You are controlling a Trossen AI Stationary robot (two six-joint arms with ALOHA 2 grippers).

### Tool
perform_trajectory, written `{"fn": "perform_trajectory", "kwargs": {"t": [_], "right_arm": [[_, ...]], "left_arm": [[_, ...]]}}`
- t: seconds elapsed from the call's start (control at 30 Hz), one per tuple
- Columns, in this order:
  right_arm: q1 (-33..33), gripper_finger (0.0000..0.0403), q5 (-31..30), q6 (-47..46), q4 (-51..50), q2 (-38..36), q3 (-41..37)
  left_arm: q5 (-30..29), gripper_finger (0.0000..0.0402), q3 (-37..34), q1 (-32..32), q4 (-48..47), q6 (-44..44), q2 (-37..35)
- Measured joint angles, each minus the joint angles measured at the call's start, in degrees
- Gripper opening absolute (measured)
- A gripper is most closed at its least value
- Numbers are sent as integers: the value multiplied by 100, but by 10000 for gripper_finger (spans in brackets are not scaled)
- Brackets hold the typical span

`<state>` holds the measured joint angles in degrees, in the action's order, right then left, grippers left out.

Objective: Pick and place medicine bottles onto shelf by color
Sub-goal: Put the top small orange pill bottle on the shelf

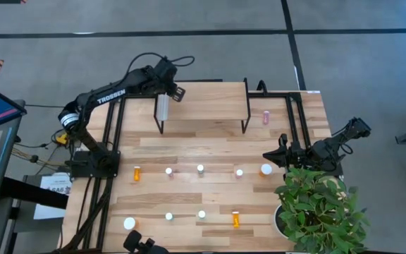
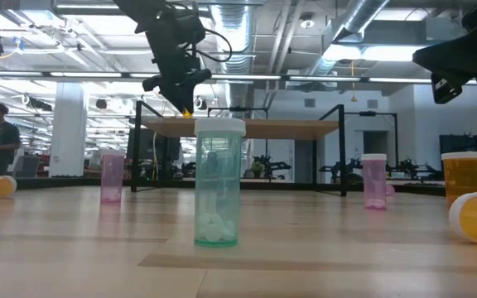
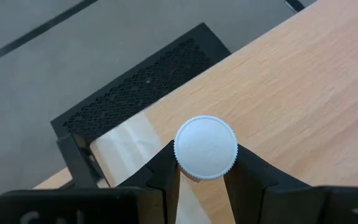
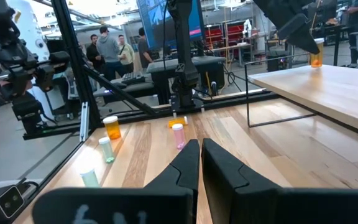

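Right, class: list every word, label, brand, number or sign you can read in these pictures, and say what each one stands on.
"TROSSEN": white letters along the left arm, in the high view.
White paper label on the frame beside the table's left edge: print too small to read.
White marks on the left gripper, seen in its own wrist view: cut off, unreadable.
Medicine bottles: no label can be read.
Shelf: no text.
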<state>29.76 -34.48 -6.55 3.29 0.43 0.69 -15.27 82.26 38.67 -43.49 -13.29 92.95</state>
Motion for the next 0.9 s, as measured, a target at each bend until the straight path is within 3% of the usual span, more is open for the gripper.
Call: {"fn": "perform_trajectory", "kwargs": {"t": [0.53,0.9], "right_arm": [[0,44,0,1,1,-1,0],[-2,44,0,0,0,0,0]], "left_arm": [[285,104,-38,108,-58,108,-4],[758,105,-905,324,758,119,-540]]}}
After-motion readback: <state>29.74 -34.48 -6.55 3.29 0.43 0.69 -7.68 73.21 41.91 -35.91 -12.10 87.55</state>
